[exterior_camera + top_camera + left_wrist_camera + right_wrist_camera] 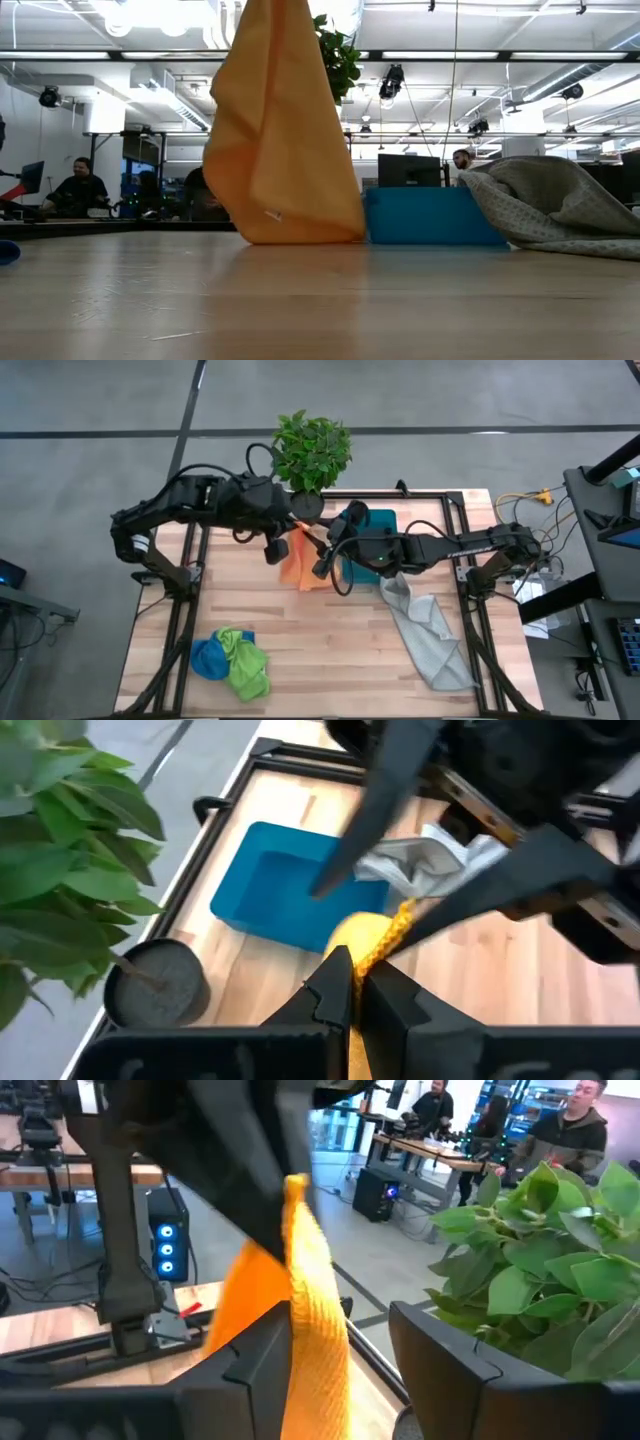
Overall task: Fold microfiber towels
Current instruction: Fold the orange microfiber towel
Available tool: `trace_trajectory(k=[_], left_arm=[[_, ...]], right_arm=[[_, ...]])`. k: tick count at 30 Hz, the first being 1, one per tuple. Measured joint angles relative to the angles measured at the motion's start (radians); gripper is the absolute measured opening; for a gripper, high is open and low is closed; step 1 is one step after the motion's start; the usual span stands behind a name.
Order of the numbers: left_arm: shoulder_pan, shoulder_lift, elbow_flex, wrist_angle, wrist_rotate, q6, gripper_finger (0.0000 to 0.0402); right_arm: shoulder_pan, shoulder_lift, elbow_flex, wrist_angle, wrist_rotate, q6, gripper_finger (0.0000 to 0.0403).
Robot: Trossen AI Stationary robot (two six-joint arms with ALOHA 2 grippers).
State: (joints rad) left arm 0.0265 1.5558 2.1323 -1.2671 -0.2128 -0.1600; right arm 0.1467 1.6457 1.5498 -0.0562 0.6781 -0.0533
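The orange towel hangs in a tall fold from my left gripper, which is shut on its top above the middle of the table's far half. Its lower end rests on the table. My right gripper is open, and the hanging orange towel passes between its fingers just below the left gripper. The pale grey towel lies crumpled at the right. The blue towel and the lime green towel lie bunched together near the front left. My left gripper pinches the orange towel's bunched top edge between its two fingers, slanting down from the table's left. The towel hangs below the fingers in slack folds, with its lower end on the table. My right gripper is open around the towel; the cloth lies close against one finger, and I cannot tell whether it touches.
A teal bin stands beneath the right gripper at the far middle. A potted plant stands at the far edge beside it. Bare wood lies between the front-left towels and the grey one.
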Motion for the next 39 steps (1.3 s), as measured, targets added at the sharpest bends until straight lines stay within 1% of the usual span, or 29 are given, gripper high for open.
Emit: trace_trajectory(k=[3, 7, 11, 14, 16, 18, 21, 25, 27, 29, 30, 35, 39], left_arm=[[0.006, 0.000, -0.001, 0.000, 0.000, -0.017, 0.0000], [0.012, 0.000, -0.002, 0.002, 0.005, -0.044, 0.0000], [0.023, 0.000, -0.003, 0.005, 0.017, -0.045, 0.0000], [0.029, 0.000, -0.003, 0.028, 0.040, -0.046, 0.0000], [0.031, 0.000, -0.003, 0.022, 0.042, -0.045, 0.0000], [0.036, 0.000, -0.003, 0.018, 0.043, -0.045, 0.0000], [0.046, 0.006, -0.003, 0.007, 0.035, -0.048, 0.0000], [0.051, 0.009, -0.003, 0.000, 0.028, -0.047, 0.0000], [0.053, 0.011, -0.003, -0.006, 0.040, -0.046, 0.0000], [0.054, 0.014, -0.003, -0.006, 0.029, -0.044, 0.0000], [0.055, 0.014, -0.003, -0.008, 0.036, -0.044, 0.0000], [0.055, 0.013, -0.001, -0.014, 0.036, -0.043, 0.0000], [0.053, 0.005, -0.001, -0.080, 0.046, -0.044, 0.0000]], right_arm=[[0.004, 0.000, 0.012, 0.026, 0.004, -0.022, 0.0161], [0.011, 0.008, 0.027, 0.042, 0.004, -0.104, 0.0154], [0.032, 0.043, 0.056, 0.048, 0.003, -0.194, 0.0150], [0.042, 0.083, 0.085, 0.046, 0.016, -0.231, 0.0152], [0.049, 0.118, 0.118, 0.036, 0.077, -0.259, 0.0152], [0.057, 0.154, 0.164, 0.034, 0.171, -0.323, 0.0151], [0.062, 0.206, 0.244, 0.029, 0.269, -0.414, 0.0147], [0.063, 0.266, 0.322, 0.026, 0.353, -0.468, 0.0140], [0.063, 0.295, 0.355, 0.034, 0.425, -0.494, 0.0138], [0.063, 0.318, 0.380, 0.030, 0.490, -0.511, 0.0137], [0.063, 0.327, 0.389, 0.030, 0.509, -0.514, 0.0137], [0.061, 0.339, 0.410, 0.011, 0.528, -0.519, 0.0138], [0.057, 0.330, 0.395, -0.016, 0.574, -0.472, 0.0134]])
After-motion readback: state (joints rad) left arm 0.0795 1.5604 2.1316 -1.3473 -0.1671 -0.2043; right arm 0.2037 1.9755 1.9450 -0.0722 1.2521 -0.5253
